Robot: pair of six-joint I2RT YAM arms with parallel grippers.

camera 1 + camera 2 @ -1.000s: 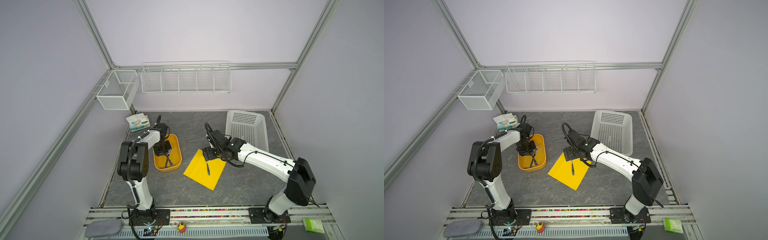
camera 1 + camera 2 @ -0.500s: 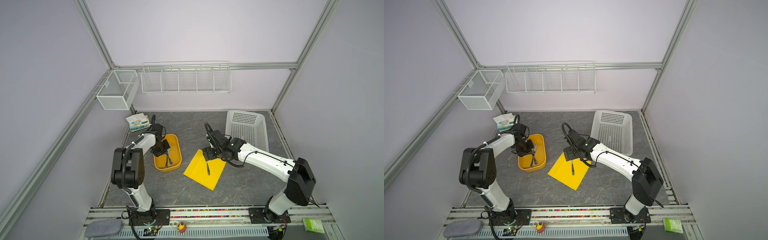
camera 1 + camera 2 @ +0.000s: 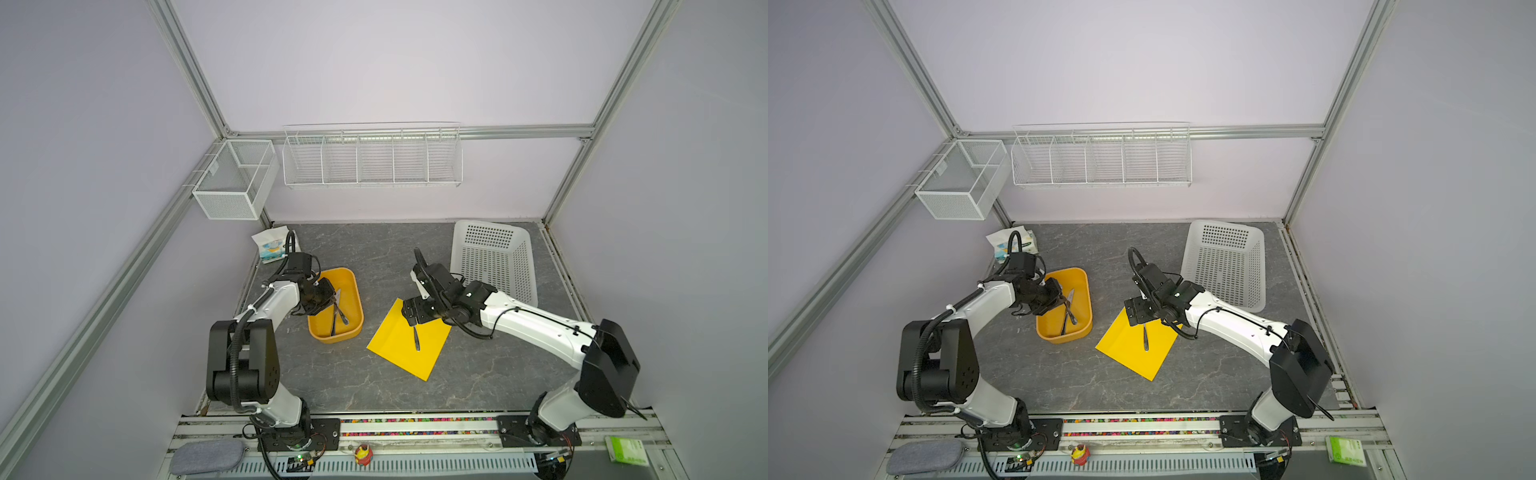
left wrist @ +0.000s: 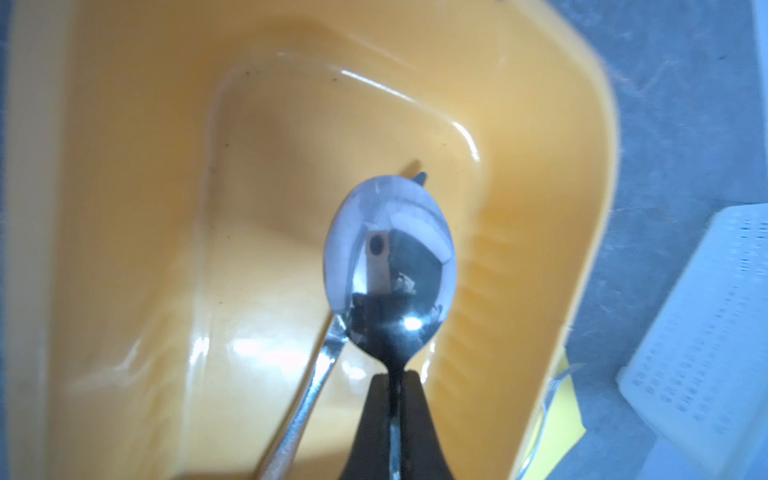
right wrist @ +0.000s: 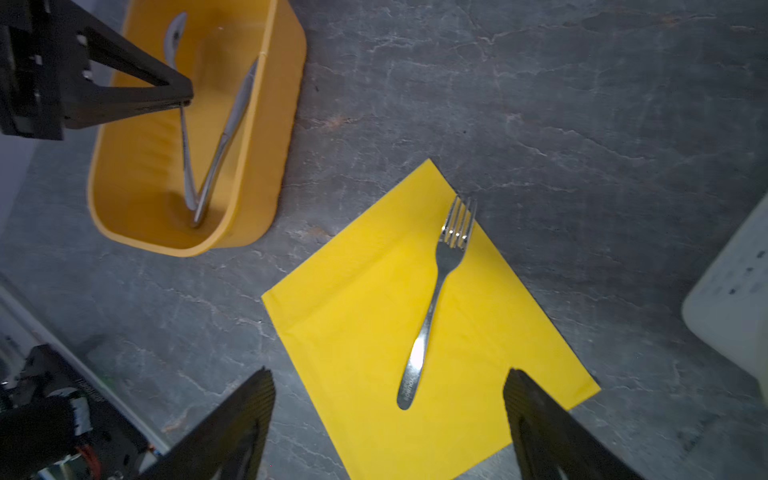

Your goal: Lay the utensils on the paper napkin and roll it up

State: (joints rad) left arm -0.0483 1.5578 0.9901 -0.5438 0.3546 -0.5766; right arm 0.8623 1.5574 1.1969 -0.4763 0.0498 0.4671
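The yellow paper napkin (image 3: pixel 409 338) (image 3: pixel 1136 343) (image 5: pixel 357 324) lies flat on the grey tabletop. A silver fork (image 3: pixel 416 337) (image 3: pixel 1145 337) (image 5: pixel 436 291) rests on it. My right gripper (image 3: pixel 413 311) (image 3: pixel 1138 311) (image 5: pixel 388 372) hovers open over the fork's handle end, holding nothing. Inside the orange-yellow tray (image 3: pixel 328 337) (image 3: pixel 1065 336) (image 4: pixel 124 208) (image 5: pixel 266 166), my left gripper (image 3: pixel 330 297) (image 3: pixel 1061 296) (image 4: pixel 395 376) is shut on the neck of a spoon (image 4: pixel 390 266) (image 5: pixel 185 137). The spoon's handle end points down into the tray. A knife (image 4: pixel 311 395) (image 5: pixel 232 120) leans in the tray beside it.
A white perforated basket (image 3: pixel 494 262) stands at the back right, close to my right arm. A white-and-blue tissue pack (image 3: pixel 272 245) lies at the back left corner. A wire rack (image 3: pixel 372 160) and a mesh box (image 3: pixel 235 178) hang on the walls.
My left arm's elbow has swung left and toward the front while its gripper stayed in the tray on the spoon. The right arm has shifted slightly; the napkin and fork have not moved.
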